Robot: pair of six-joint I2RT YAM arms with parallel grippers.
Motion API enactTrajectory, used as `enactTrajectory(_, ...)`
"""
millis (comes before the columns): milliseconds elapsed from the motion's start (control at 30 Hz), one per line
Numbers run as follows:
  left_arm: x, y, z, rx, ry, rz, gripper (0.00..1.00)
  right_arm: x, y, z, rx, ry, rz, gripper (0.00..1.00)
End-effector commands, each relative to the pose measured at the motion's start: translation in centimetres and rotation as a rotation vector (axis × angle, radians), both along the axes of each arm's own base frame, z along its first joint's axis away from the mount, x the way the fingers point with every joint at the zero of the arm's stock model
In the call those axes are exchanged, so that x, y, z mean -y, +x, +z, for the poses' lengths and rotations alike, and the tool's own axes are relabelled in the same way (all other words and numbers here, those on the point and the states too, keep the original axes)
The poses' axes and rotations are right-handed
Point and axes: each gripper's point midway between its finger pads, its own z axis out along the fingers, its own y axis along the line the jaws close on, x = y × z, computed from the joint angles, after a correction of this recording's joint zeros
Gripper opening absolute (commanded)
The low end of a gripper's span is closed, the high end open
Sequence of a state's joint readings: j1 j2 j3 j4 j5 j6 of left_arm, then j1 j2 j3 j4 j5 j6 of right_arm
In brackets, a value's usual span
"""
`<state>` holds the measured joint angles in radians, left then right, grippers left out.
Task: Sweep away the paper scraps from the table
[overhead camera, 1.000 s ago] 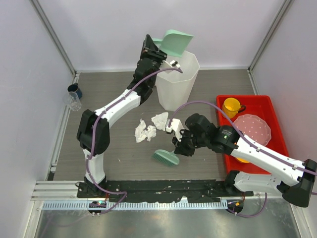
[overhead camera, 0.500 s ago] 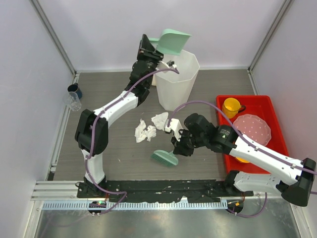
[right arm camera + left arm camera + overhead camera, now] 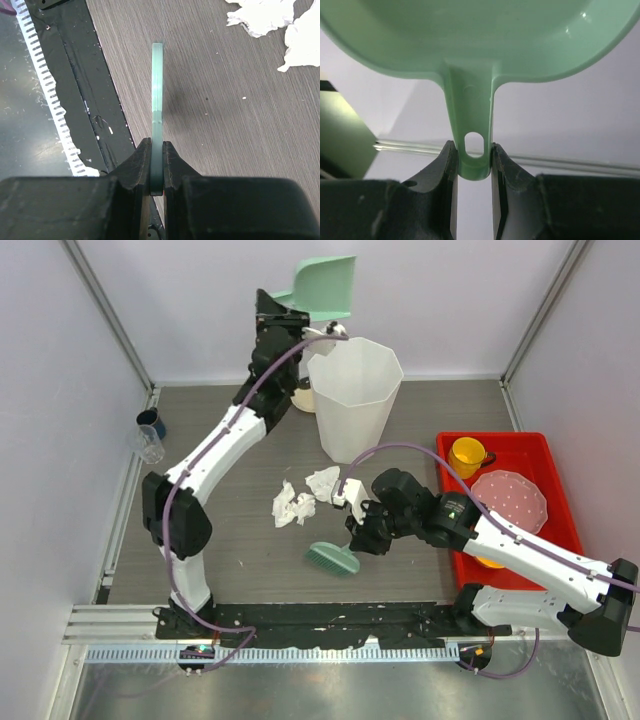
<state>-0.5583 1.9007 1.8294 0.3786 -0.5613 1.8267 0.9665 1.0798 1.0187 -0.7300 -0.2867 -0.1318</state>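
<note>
Scraps (image 3: 300,498) at bench (image 3: 240,560) centre: light, soft, likely to scatter; push with bristles, don't pinch. Left hand (image 3: 472,155) clamps dustpan (image 3: 325,288) handle, high beside bin (image 3: 355,410); right hand (image 3: 156,160) clamps brush (image 3: 158,90).

The left arm (image 3: 213,448) and right arm (image 3: 532,552) share white links, bulky black joint housings, a looping purple cable (image 3: 400,448) each, and scuffed matte-black fingers (image 3: 132,170).
</note>
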Motion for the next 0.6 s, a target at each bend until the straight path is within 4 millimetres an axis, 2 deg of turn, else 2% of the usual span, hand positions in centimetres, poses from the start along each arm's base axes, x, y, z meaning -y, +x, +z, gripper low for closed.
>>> enactTrajectory(0, -7.4, -5.2, 2.5, -0.134, -0.451, 0.068, 0.0, -1.0, 1.1, 3.1, 0.066, 0.094, -0.026, 0.01)
enactTrajectory(33, -8.9, -6.9, 3.5, -0.142, -0.523, 0.063, 0.0, -0.9, 1.5, 3.3, 0.082, 0.094, -0.048, 0.01)
enactTrajectory(67, -9.5, -7.8, 1.2, -0.264, -0.547, 0.068, 0.0, -1.1, 1.9, 4.1, 0.098, 0.109, -0.056, 0.01)
enactTrajectory(100, -11.5, -8.6, 0.8, -0.277, -0.684, 0.08, 0.0, -1.3, 2.2, 4.3, 0.106, 0.114, -0.067, 0.01)
enactTrajectory(133, -12.8, -9.6, 0.1, -0.312, -0.741, 0.089, 0.0, -1.5, 2.6, 5.3, 0.122, 0.131, -0.081, 0.01)
enactTrajectory(167, -13.9, -11.5, -1.2, -0.397, -0.771, 0.083, 0.0, -1.9, 2.9, 5.6, 0.127, 0.142, -0.083, 0.01)
enactTrajectory(200, -16.7, -12.3, -3.3, -0.427, -0.856, 0.153, 0.0, -2.2, 3.1, 6.1, 0.13, 0.153, -0.086, 0.01)
enactTrajectory(233, -18.1, -13.2, -4.9, -0.467, -0.879, 0.192, 0.0, -2.6, 3.3, 7.1, 0.14, 0.176, -0.091, 0.01)
enactTrajectory(267, -19.7, -15.3, -5.6, -0.485, -0.909, 0.214, 0.0, -3.0, 3.8, 7.6, 0.153, 0.187, -0.103, 0.01)
enactTrajectory(300, -22.0, -16.0, -10.0, -0.56, -0.95, 0.298, 0.0, -3.3, 4.1, 7.6, 0.149, 0.184, -0.11, 0.01)
enactTrajectory(367, -23.9, -18.2, -13.5, -0.619, -1.001, 0.344, 0.0, -4.2, 4.6, 8.6, 0.154, 0.206, -0.11, 0.01)
enactTrajectory(400, -25.4, -19.4, -18.3, -0.72, -1.05, 0.411, 0.0, -4.8, 4.7, 8.2, 0.137, 0.199, -0.099, 0.01)
enactTrajectory(433, -25.7, -20.4, -20.7, -0.778, -1.088, 0.445, 0.0, -5.4, 4.7, 8.5, 0.136, 0.212, -0.078, 0.01)
enactTrajectory(467, -26.0, -21.8, -24.9, -0.872, -1.111, 0.504, 0.0, -5.9, 4.6, 8.4, 0.129, 0.215, -0.055, 0.01)
enactTrajectory(533, -26.6, -23.1, -28.7, -0.945, -1.163, 0.557, 0.0, -7.4, 3.8, 7.9, 0.099, 0.231, 0.039, 0.01)
enactTrajectory(567, -26.6, -24.2, -31.6, -1.006, -1.176, 0.595, 0.0, -7.9, 3.6, 7.6, 0.088, 0.234, 0.073, 0.01)
